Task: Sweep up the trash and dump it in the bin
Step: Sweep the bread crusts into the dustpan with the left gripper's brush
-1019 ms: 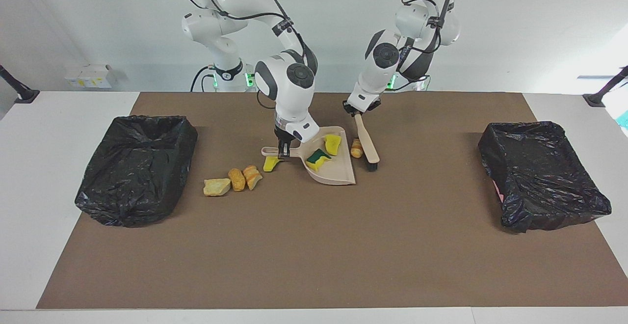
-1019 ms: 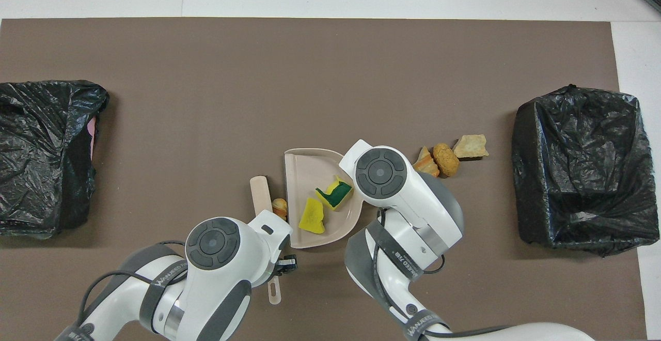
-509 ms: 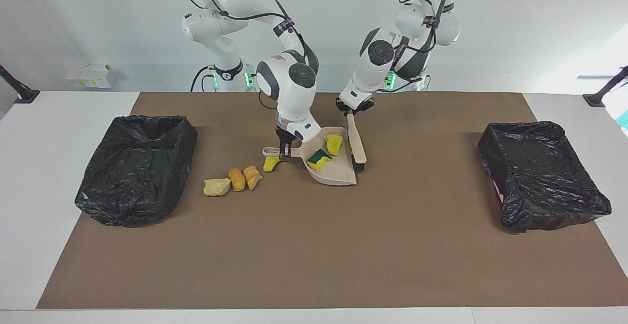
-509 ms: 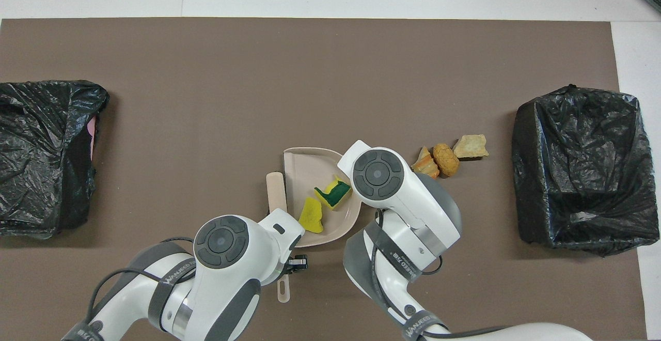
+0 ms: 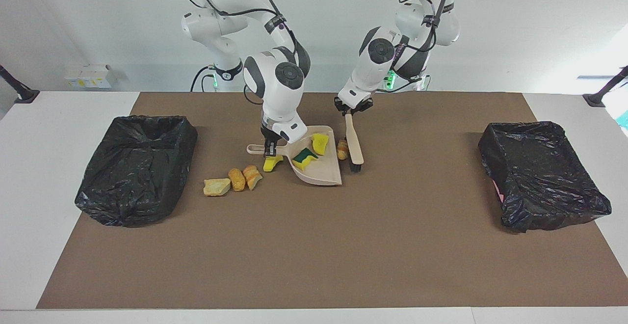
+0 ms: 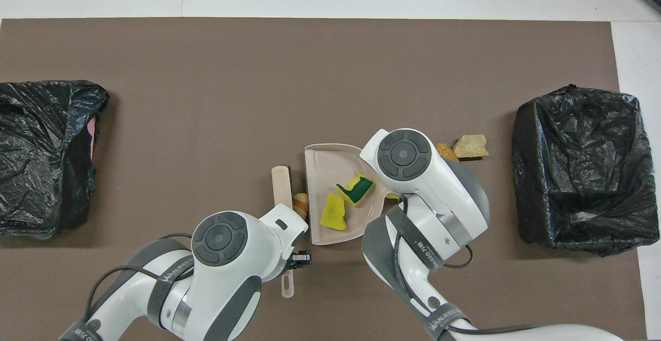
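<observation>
Facing view: right end effector [image 5: 270,151] clamped on the dustpan [image 5: 316,169] handle. Left end effector [image 5: 349,109] gripping the brush [image 5: 354,146] handle, bristles down on the table [image 5: 314,245] beside the dustpan. Trash in the dustpan: one yellow sponge [image 5: 320,143], one green-backed sponge [image 5: 305,157]. One bread chunk [image 5: 342,149] sits between the dustpan and brush. A yellow scrap [image 5: 271,163] lies just beside the dustpan handle; three tan chunks [image 5: 237,179] lie in a row toward the right arm's end from the dustpan. Seven scraps. Two black-lined bins [image 5: 137,167], well apart from the dustpan at either end.

Overhead view: dustpan [image 6: 319,175] mouth faces the brush [image 6: 281,183]. Advice: keep the lip flat on the table, drag bristles low and slow so the chunk rolls in, not past.
</observation>
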